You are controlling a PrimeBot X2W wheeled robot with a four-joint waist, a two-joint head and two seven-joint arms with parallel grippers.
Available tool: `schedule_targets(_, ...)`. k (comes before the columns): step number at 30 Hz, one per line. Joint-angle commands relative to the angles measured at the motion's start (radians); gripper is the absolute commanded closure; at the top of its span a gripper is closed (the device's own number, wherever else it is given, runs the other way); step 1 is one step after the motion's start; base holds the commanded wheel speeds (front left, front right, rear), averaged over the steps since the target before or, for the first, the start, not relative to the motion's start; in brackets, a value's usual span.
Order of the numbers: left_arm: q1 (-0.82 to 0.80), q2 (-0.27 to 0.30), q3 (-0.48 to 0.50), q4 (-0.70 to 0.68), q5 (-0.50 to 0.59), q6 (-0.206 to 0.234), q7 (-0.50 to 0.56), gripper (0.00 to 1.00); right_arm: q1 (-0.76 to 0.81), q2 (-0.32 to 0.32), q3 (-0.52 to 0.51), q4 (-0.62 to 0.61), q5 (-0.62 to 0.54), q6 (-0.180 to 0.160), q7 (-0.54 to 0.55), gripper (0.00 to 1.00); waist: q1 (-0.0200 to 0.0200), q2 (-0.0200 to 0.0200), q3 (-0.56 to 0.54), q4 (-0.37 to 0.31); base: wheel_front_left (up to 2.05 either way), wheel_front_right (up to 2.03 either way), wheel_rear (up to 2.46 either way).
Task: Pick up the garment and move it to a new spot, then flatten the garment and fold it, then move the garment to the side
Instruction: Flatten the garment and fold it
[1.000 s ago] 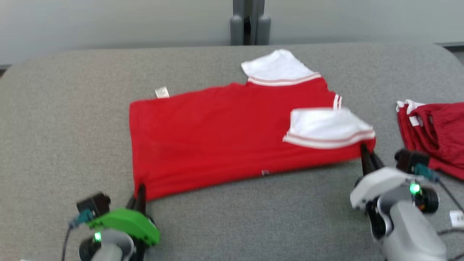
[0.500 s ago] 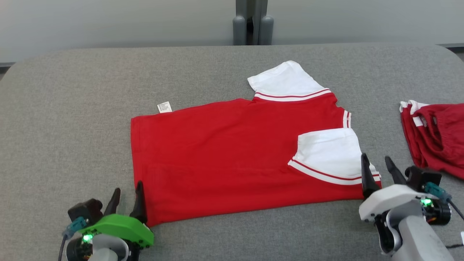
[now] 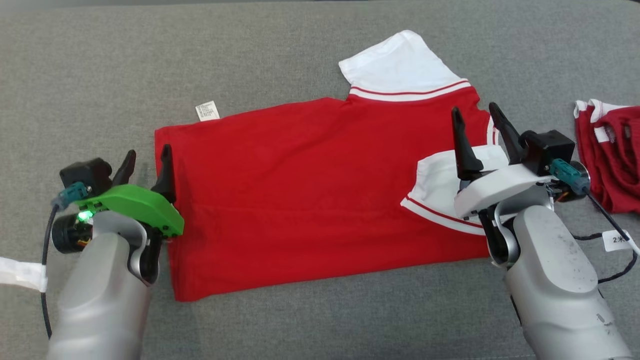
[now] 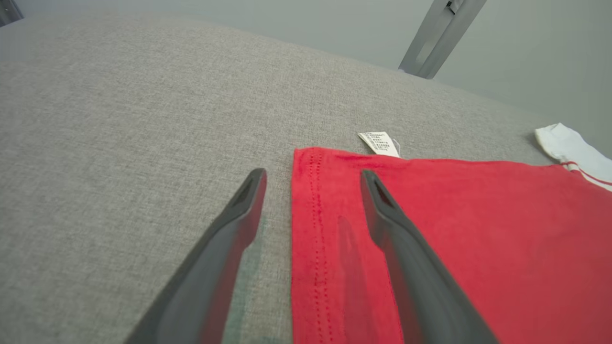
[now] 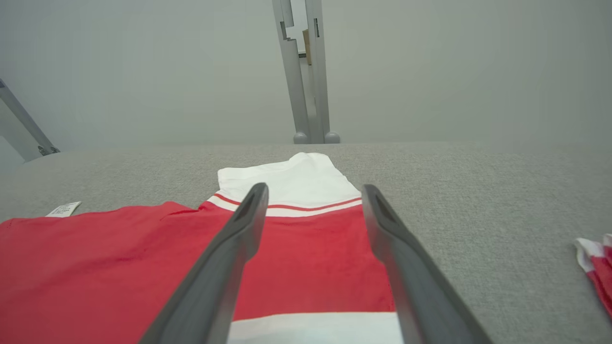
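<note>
**Mid-fold, both jaws empty, far side looks like the next bit**

Shirt [image 3: 300, 200] is lying flat in the middle of the counter [image 3: 100, 65], hem end towards the robot's left, sleeve end towards its right; near sleeve [image 3: 435, 185] is tucked in over the red body, far sleeve [image 3: 395, 62] sticks out past the far edge, and a label [image 3: 207, 110] pokes out by the far hem corner

Left jaws are spread and gripping nothing; in the left wrist view one finger [image 4: 224, 248] sits over bare counter and the other over red cloth, so they straddle the hem edge; can't tell if the tips touch anything; right jaws are spread too, also empty, hanging above the tucked sleeve and pointing at the far one

My read: moving and flattening are done and we're in the fold step with one side in; I'd guess the far side comes next; that calls for both arms to reach across, one to the hem corner by the label, the other to the far sleeve or shoulder, pinch the cloth there, then lift and carry evenly so the fold line stays straight and the tucked sleeve isn't dragged; there's another red pile [image 3: 612, 150] on the right, well apart, so pushing the shirt aside comes later
</note>
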Motion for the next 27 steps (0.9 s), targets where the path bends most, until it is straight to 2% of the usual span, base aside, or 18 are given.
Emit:
schedule_targets(1,-0.058,0.023,-0.01,0.039,-0.006,-0.006,0.007,0.0,-0.036,0.0,0.016,-0.005,-0.006,-0.001,-0.004,0.0,0.0,0.0,0.077,-0.024,0.0,0.0,0.0)
schedule_targets(7,-0.154,0.039,-0.058,0.128,-0.019,-0.008,0.026,0.0,-0.102,-0.01,0.036,-0.01,-0.01,-0.001,-0.004,0.0,0.0,0.0,0.138,-0.035,0.0,0.0,0.0)
schedule_targets(14,-0.185,0.011,-0.155,0.13,-0.088,-0.009,0.027,0.0,-0.165,-0.025,0.044,0.005,-0.01,-0.001,-0.004,0.0,0.0,0.0,0.176,-0.029,0.0,0.0,0.0)
schedule_targets(15,-0.185,0.01,-0.168,0.132,-0.094,-0.009,0.026,0.06,-0.177,-0.029,0.045,0.011,-0.012,-0.001,-0.004,0.0,0.0,0.0,0.178,-0.026,0.0,0.0,0.0)
schedule_targets(16,-0.185,0.008,-0.181,0.136,-0.105,-0.009,0.022,0.77,-0.193,-0.032,0.046,0.02,-0.015,-0.001,-0.004,0.0,0.0,0.0,0.181,-0.021,0.0,0.0,0.0)
schedule_targets(17,-0.187,0.006,-0.189,0.136,-0.112,-0.01,0.018,1.0,-0.207,-0.036,0.048,0.029,-0.02,-0.001,0.0,0.0,0.0,0.0,0.184,-0.016,0.0,0.0,0.0)
schedule_targets(22,-0.204,0.008,-0.244,0.136,-0.13,-0.009,-0.004,1.0,-0.319,-0.07,0.051,0.106,-0.024,-0.001,0.077,0.0,0.0,0.0,0.204,0.027,0.0,0.0,0.0)
schedule_targets(27,-0.232,-0.013,-0.294,0.113,-0.154,-0.008,-0.027,1.0,-0.437,-0.12,0.057,0.194,-0.052,-0.002,0.165,0.0,0.0,0.0,0.227,0.092,0.0,0.0,0.0)
